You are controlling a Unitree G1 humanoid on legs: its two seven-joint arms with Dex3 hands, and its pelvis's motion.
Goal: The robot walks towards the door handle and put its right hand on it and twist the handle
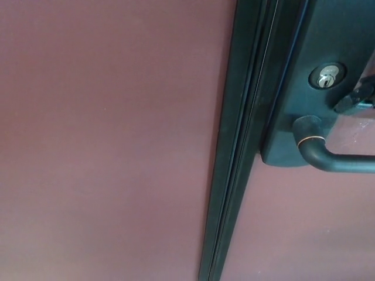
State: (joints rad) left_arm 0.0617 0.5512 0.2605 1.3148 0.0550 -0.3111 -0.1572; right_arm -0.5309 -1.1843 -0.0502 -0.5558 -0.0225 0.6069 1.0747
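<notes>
A dark lever door handle [328, 155] juts right from a dark plate [328, 35] on the reddish-brown door, running out of the picture's right edge. A silver keyhole [326, 76] sits above it. Only a small black part of my right hand [357, 98] shows at the right edge, above the lever and beside the keyhole, not touching the lever. Its fingers are cut off by the frame. My left hand does not show.
A dark vertical door edge or frame strip [234, 175] runs from top to bottom just left of the plate. The reddish-brown panel [105, 140] fills the left side, very close to the camera.
</notes>
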